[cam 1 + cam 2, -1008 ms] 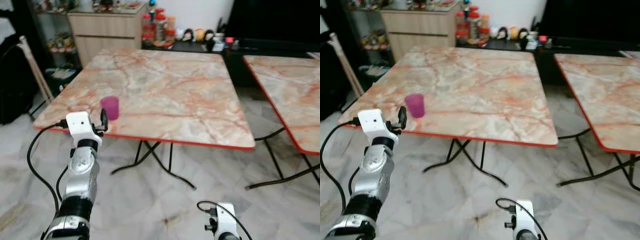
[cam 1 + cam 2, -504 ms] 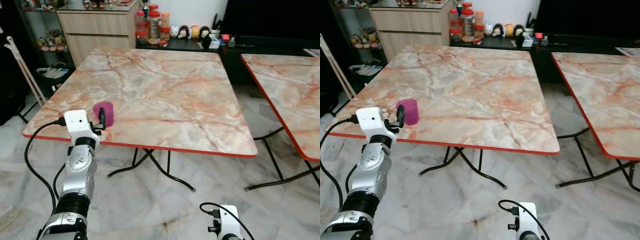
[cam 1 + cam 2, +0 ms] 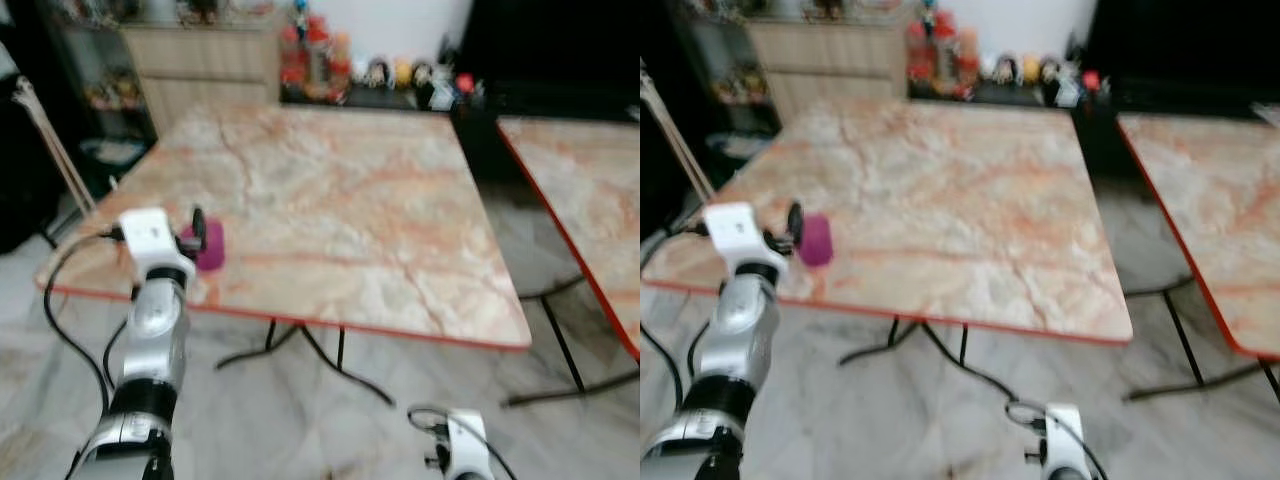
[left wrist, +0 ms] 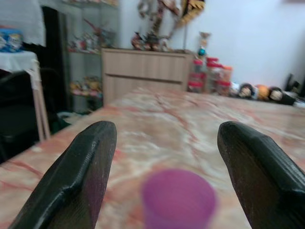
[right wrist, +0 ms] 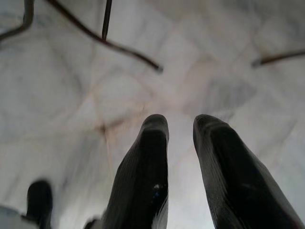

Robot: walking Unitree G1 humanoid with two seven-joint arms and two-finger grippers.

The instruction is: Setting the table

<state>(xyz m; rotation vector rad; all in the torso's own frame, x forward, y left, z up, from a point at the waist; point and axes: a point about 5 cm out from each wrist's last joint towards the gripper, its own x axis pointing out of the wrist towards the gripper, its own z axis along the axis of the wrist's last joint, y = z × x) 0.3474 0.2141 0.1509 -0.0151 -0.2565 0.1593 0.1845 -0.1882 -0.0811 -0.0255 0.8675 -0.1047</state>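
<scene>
A small purple cup (image 3: 210,246) stands upright near the front left corner of the marble table (image 3: 380,200). My left gripper (image 3: 192,232) is raised to the table's edge right at the cup. In the left wrist view the cup (image 4: 178,199) sits low between the two wide-apart black fingers (image 4: 90,176), and neither finger touches it. That gripper (image 4: 164,138) is open. My right gripper (image 5: 181,125) hangs low over the floor, its fingers close together with nothing between them.
A second marble table (image 3: 590,170) stands to the right, across a gap of tiled floor. Behind the table are a wooden cabinet (image 3: 200,60) and a low shelf with jars (image 3: 310,60). A folding rack (image 3: 45,130) leans at the left. Black table legs (image 3: 300,345) cross underneath.
The camera has moved closer to the table and the picture is now blurred. My left gripper has reached forward, so the cup now sits ahead of and below its open fingers.
</scene>
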